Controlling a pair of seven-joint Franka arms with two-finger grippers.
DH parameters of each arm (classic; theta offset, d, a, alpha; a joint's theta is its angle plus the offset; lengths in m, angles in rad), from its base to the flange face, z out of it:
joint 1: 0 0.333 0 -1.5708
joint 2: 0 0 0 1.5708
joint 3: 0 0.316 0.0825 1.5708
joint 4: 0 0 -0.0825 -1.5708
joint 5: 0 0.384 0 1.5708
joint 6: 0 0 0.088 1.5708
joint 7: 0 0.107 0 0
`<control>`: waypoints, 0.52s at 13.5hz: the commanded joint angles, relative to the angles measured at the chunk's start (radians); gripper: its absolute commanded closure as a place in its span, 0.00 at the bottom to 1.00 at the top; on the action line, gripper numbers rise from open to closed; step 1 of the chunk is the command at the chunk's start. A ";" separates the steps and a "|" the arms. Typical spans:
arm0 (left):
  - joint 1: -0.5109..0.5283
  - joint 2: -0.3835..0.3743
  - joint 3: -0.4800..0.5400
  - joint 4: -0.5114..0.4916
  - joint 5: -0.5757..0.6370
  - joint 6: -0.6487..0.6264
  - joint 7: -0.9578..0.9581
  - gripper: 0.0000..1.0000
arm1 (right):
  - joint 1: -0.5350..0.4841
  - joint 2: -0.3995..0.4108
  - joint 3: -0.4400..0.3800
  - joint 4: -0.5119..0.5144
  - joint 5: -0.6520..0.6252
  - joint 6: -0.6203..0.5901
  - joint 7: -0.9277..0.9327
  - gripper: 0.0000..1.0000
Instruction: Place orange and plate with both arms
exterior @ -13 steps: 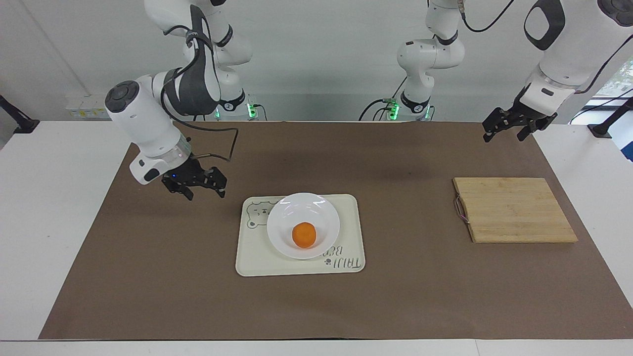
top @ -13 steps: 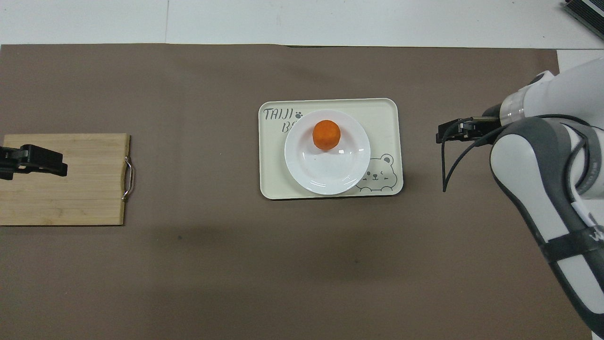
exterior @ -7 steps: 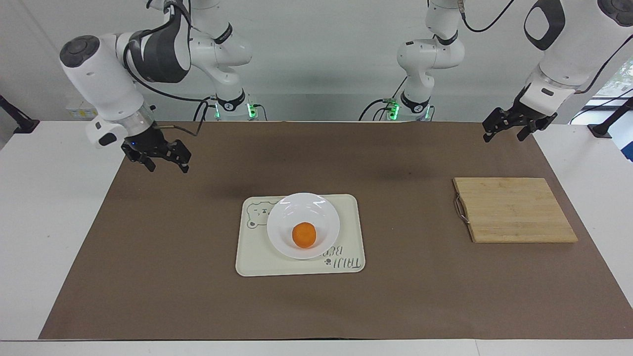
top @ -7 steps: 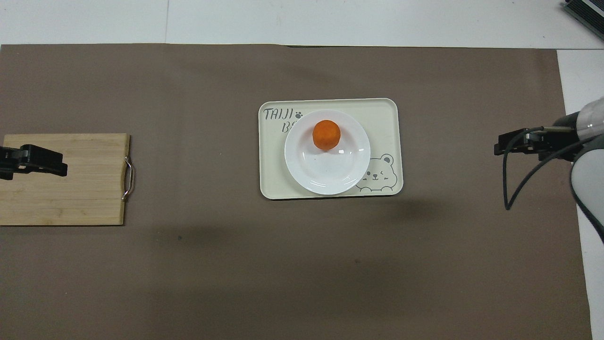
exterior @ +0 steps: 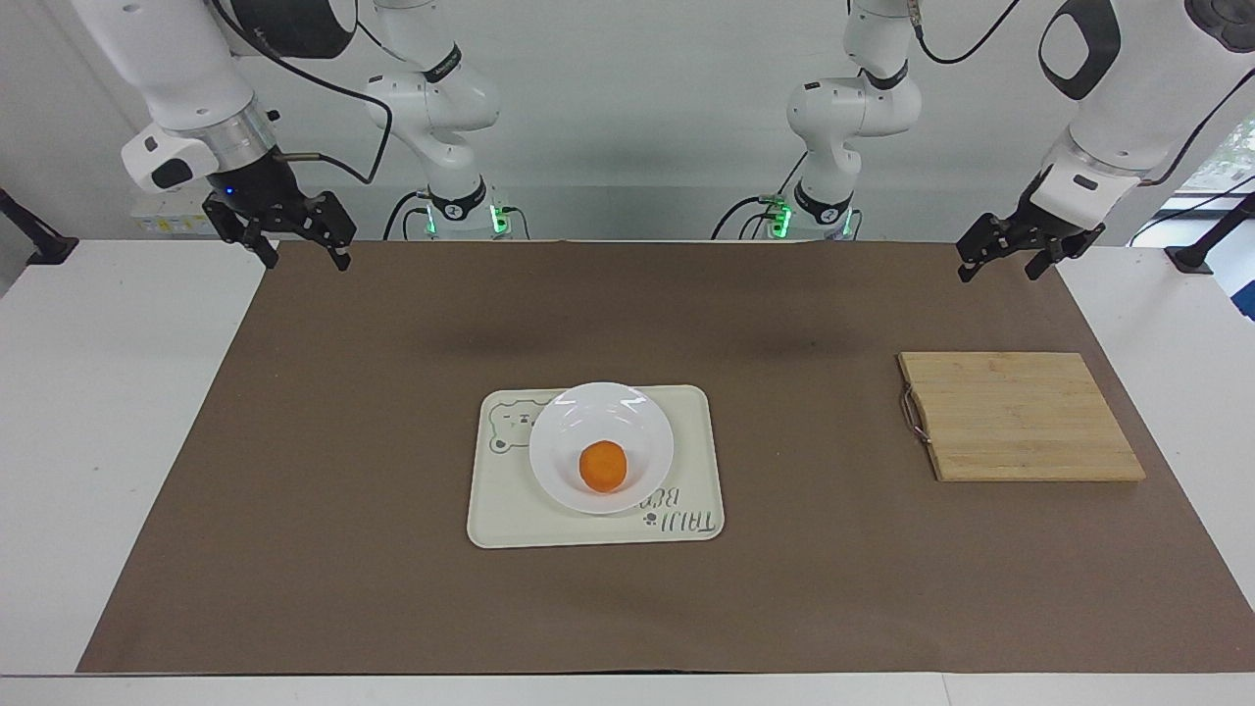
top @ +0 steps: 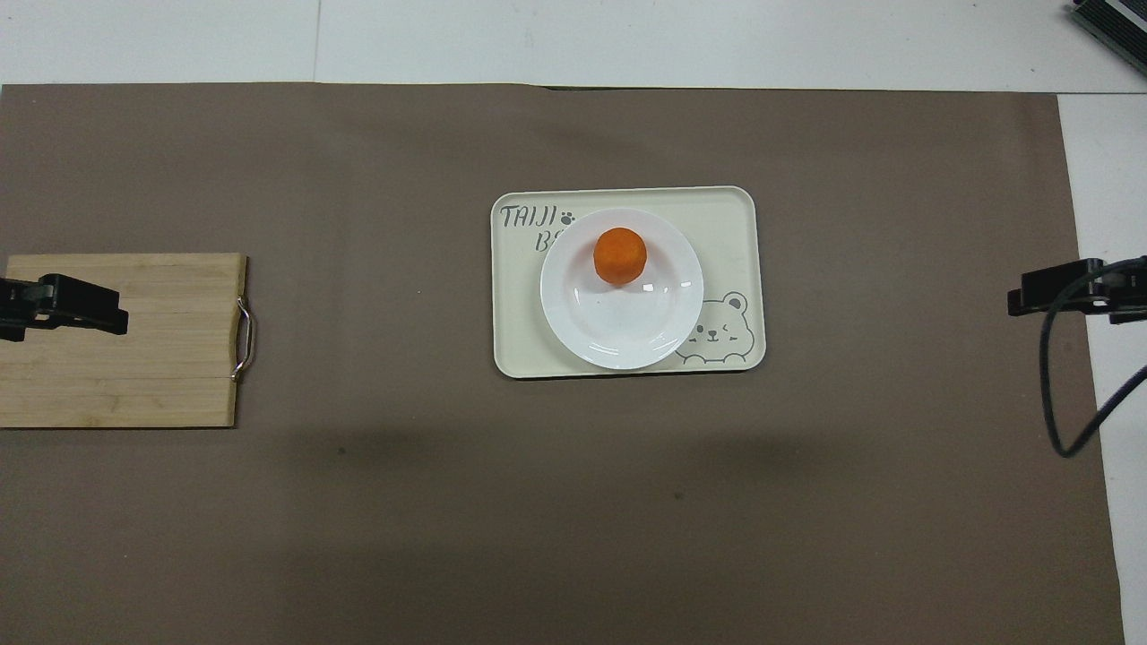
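The right pincer [exterior: 291,235], wide and empty, is withdrawing to the tabletop edge, leaving the orange [exterior: 602,465] resting on the plate [exterior: 559,446], placement apparently complete.

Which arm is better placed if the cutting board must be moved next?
Probably the left: its open, empty gripper hangs at the cutting board's end of the table, while the right gripper is up at the other end.
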 commanded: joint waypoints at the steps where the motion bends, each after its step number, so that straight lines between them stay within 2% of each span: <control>1: 0.002 -0.023 -0.001 -0.022 0.018 0.012 0.002 0.00 | 0.000 -0.019 0.010 0.020 -0.022 -0.027 0.015 0.00; 7: 0.002 -0.023 -0.001 -0.022 0.018 0.012 0.002 0.00 | -0.003 -0.040 0.008 -0.043 -0.062 0.007 -0.069 0.00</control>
